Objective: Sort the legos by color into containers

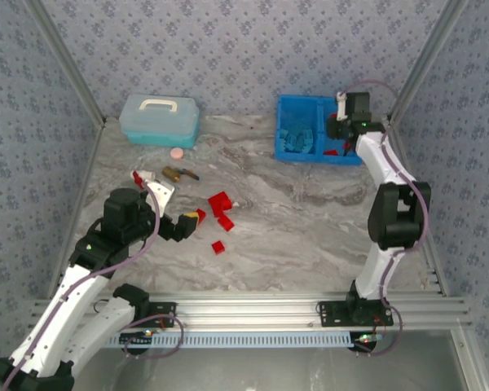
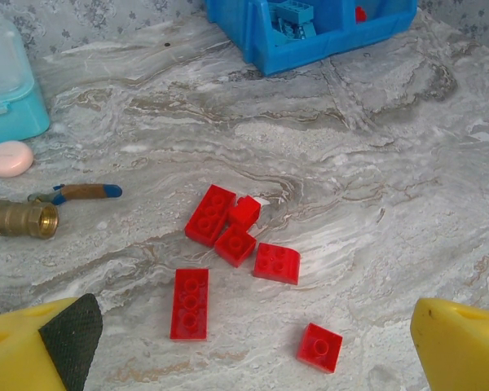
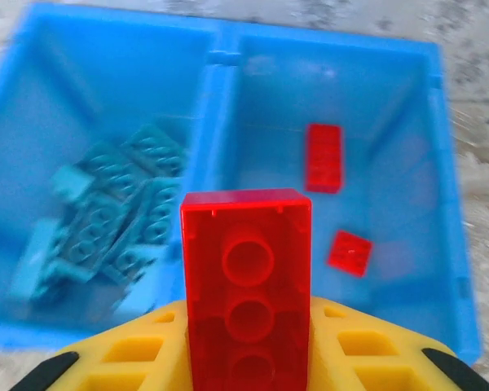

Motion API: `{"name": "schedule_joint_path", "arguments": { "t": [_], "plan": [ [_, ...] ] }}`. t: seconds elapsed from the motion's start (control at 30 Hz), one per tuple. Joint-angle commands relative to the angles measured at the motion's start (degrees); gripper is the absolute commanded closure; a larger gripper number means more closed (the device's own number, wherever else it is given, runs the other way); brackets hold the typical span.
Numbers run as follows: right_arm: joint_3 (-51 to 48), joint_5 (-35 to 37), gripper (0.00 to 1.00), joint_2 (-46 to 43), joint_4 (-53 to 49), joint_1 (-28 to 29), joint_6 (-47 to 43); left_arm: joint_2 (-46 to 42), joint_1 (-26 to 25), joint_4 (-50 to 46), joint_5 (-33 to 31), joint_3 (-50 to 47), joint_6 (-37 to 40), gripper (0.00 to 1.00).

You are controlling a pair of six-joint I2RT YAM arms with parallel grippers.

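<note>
Two yellow fingers (image 2: 16,350) of the left gripper (image 1: 194,220) stand spread fully apart, empty, high over the marble table (image 1: 310,220). Just ahead of them six red legos (image 2: 235,244) lie loose, four bunched together and two apart, nearer the fingers. Farther right, the blue bin (image 1: 287,153) holds light blue legos (image 3: 114,212) in its left compartment and two more red bricks (image 3: 323,156) in its right. Above the bin, the right gripper (image 1: 339,132) pinches a red lego (image 3: 246,269) between nearly closed jaws.

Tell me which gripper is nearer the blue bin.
Right. The right gripper hangs above the bin, holding a red brick; the left gripper is far off, over loose red bricks.
</note>
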Motion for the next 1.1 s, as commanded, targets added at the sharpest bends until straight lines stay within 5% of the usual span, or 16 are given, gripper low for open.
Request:
{"name": "schedule_joint_path", "arguments": {
  "t": [0.0, 0.3, 0.47, 0.6, 0.87, 1.07],
  "plan": [
    [7.6, 3.2, 0.64, 6.5, -9.8, -1.8, 8.5, -0.4, 0.5, -0.2, 0.3, 0.7, 0.2, 0.01],
    [18.0, 3.2, 0.54, 17.2, -15.9, -2.8, 10.2, -0.2, 0.5, -0.1, -0.1, 0.7, 0.3, 0.01],
    [19.4, 3.9, 0.44, 16.1, -16.7, -2.3, 10.6, 0.0, 0.5, -0.1, -0.1, 0.8, 0.3, 0.01],
    [18.6, 4.2, 0.45, 12.9, -16.9, -1.8, 10.7, 0.1, 0.5, 0.1, 0.1, 0.8, 0.3, 0.01],
    [0.1, 2.8, 0.45, -3.8, -10.0, 5.3, 10.6, -0.6, 0.5, -0.4, -0.3, 0.8, 0.3, 0.01],
    [-15.4, -0.8, 0.45, -16.5, -6.7, 19.0, 10.3, -0.8, 0.5, -0.5, -1.6, 0.8, 0.1, 0.01]
  ]
}}
